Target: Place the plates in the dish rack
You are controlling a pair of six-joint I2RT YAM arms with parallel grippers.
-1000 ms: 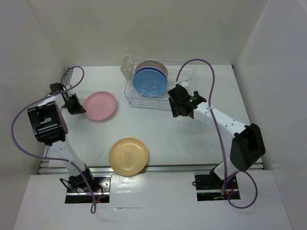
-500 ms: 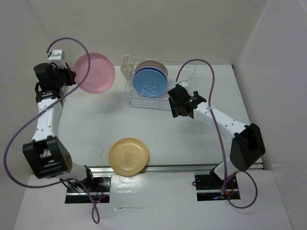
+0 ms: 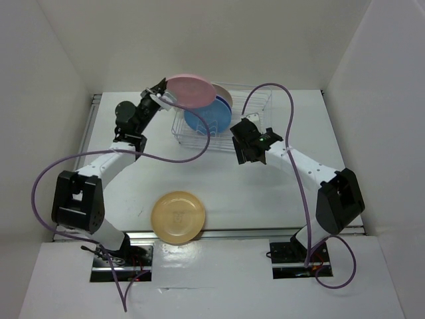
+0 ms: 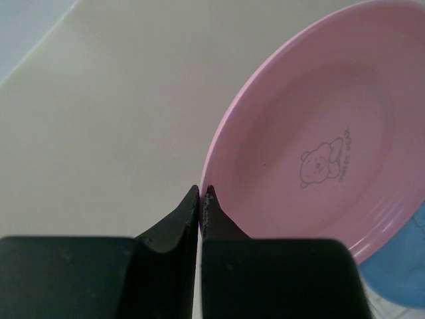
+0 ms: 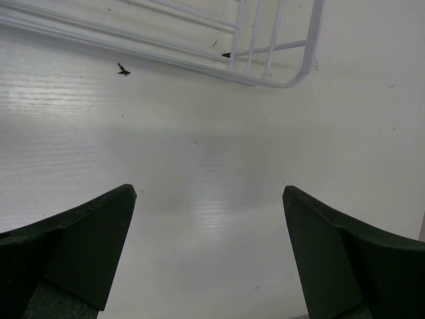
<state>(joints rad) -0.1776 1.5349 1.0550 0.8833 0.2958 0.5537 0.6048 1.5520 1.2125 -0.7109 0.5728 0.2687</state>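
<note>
My left gripper (image 3: 161, 94) is shut on the rim of the pink plate (image 3: 190, 90) and holds it in the air over the left end of the white wire dish rack (image 3: 259, 104). In the left wrist view the pink plate (image 4: 319, 153) fills the right side, with my gripper (image 4: 200, 194) pinching its edge. A light blue plate (image 3: 212, 119) and a cream plate (image 3: 226, 98) stand in the rack behind it. The yellow-orange plate (image 3: 177, 216) lies flat on the table near the front edge. My right gripper (image 3: 244, 156) is open and empty just in front of the rack's right corner (image 5: 279, 60).
The rack's white cutlery holder is hidden behind the pink plate. White walls close in the table on three sides. The purple cables of both arms loop above the table.
My left arm has carried the pink plate from the far left, rightward, to above the rack's left end. The right arm has stayed still.
</note>
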